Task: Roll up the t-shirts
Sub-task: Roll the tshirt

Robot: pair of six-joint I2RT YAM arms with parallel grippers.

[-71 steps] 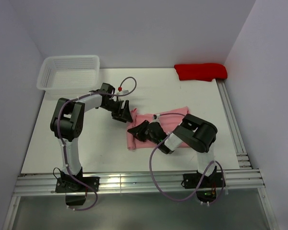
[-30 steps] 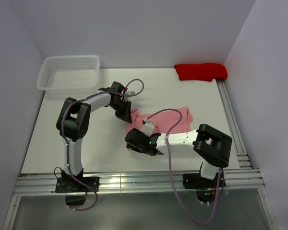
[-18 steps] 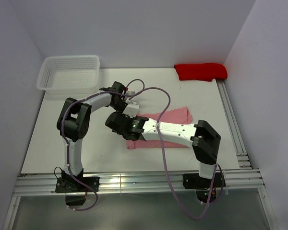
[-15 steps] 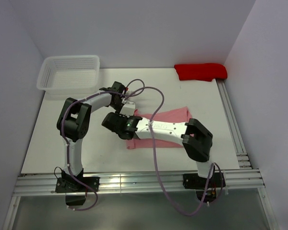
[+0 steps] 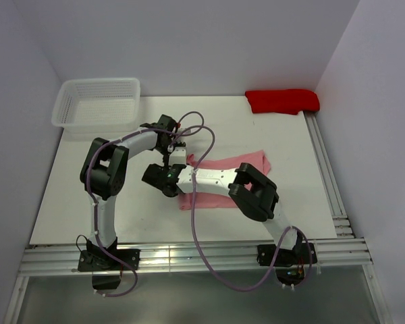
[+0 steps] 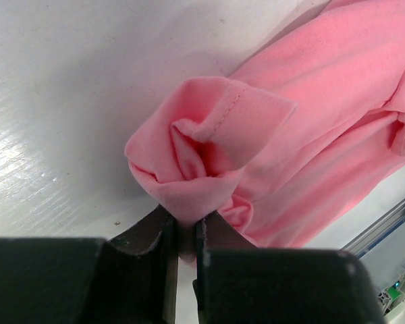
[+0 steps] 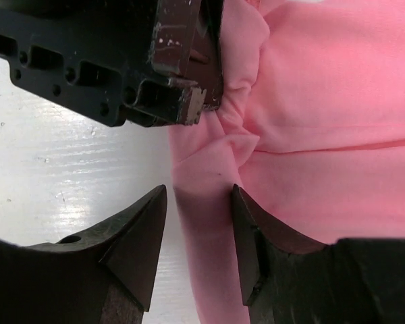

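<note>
- Top view: white table (image 5: pixel 81 196) walled on the left, far and right sides; metal rails (image 5: pixel 189 258) run along the near edge and down the right edge.
- Pink shirt (image 5: pixel 251 160) lies mid-table, a bit right of centre, folded into a long band slanting from near-left up to far-right.
- L gripper (image 6: pixel 185 233) is clamped on the shirt's far-left corner. Its fingers are pressed together, with a bunched, curled hem of fabric puffing out above them.
- In the L wrist view that bunch stands up off the table, and the rest of the shirt trails off to the right in soft folds.
- R gripper (image 7: pixel 199 219) is low at the shirt's left edge, just beside the L gripper. Its jaws are apart and straddle a narrow strip of fabric; bare table shows between one finger and the cloth, so it has no grip.
- R arm reaches across the shirt lengthwise and covers much of the band's middle in the top view.
- The two grippers crowd the same corner, w/ very little gap between them.
- Open room: bare table left of the shirt as far as the left wall, and a strip between the shirt's near edge and the front rail.
- White mesh basket (image 5: pixel 98 101) sits in the far-left corner, well apart from the shirt.
- Red cloth (image 5: pixel 282 100) is bundled in the far-right corner by the right rail, also well apart.
</note>
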